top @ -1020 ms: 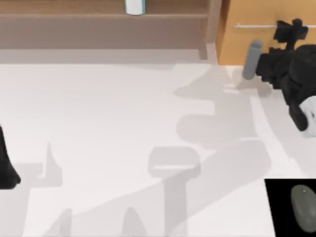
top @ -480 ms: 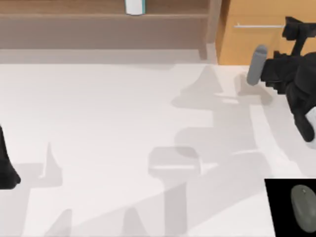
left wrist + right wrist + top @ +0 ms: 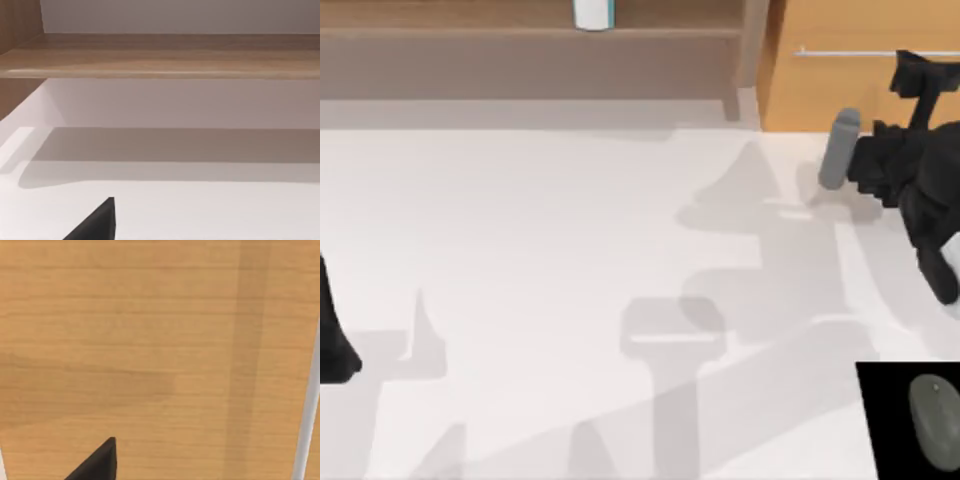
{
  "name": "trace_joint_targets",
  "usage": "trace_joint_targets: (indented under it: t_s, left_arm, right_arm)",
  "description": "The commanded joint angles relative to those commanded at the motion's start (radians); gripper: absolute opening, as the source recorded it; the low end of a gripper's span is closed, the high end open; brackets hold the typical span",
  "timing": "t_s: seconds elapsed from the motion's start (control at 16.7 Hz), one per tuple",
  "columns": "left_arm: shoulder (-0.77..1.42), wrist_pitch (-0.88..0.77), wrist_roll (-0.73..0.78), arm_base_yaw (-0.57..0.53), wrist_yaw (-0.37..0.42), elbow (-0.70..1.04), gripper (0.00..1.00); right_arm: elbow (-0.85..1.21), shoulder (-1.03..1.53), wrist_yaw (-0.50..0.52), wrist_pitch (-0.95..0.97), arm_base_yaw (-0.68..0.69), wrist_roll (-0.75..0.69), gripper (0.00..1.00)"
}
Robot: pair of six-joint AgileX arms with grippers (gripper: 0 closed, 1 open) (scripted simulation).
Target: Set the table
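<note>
Across nearly the whole top view spreads the table (image 3: 520, 260), a plain white top crossed by soft grey shadows.

At about two o'clock on it, near the back edge, the right gripper (image 3: 865, 160) hangs over the surface with a grey cylinder (image 3: 839, 150) at its tip. The cylinder stands slightly tilted, just in front of the orange-wood drawer cabinet (image 3: 840, 90), whose silver bar handle (image 3: 845, 52) runs level above it. The gripper appears to be grasping the cylinder, but the fingers are lost in the dark bulk of the arm, so I cannot tell for certain how they stand. In the right wrist view the cabinet's wood grain is close up, with the handle (image 3: 307, 405) at one edge.

At nine o'clock, on the table's left edge, the left arm (image 3: 332, 340) sits parked; I cannot tell the state of its fingers. The left wrist view looks along the white top toward the brown wooden shelf (image 3: 165, 55).

That shelf (image 3: 520, 50) runs along the back from eleven to one o'clock, and a white container (image 3: 592, 13) stands on it at twelve.

At five o'clock lies a black mat (image 3: 908, 420) with a grey mouse (image 3: 934, 420) resting on it.
</note>
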Motion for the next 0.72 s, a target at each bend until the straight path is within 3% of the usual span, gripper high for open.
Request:
trace_joint_targets:
  t_s: [0.3, 0.72]
  left_arm:
    - [0.000, 0.000, 0.000, 0.000, 0.000, 0.000, 1.00]
    - [0.000, 0.000, 0.000, 0.000, 0.000, 0.000, 1.00]
  right_arm:
    - [0.016, -0.008, 0.061, 0.001, 0.105, 0.104, 1.00]
    - [0.250, 0.028, 0.263, -0.150, 0.428, 0.590, 1.00]
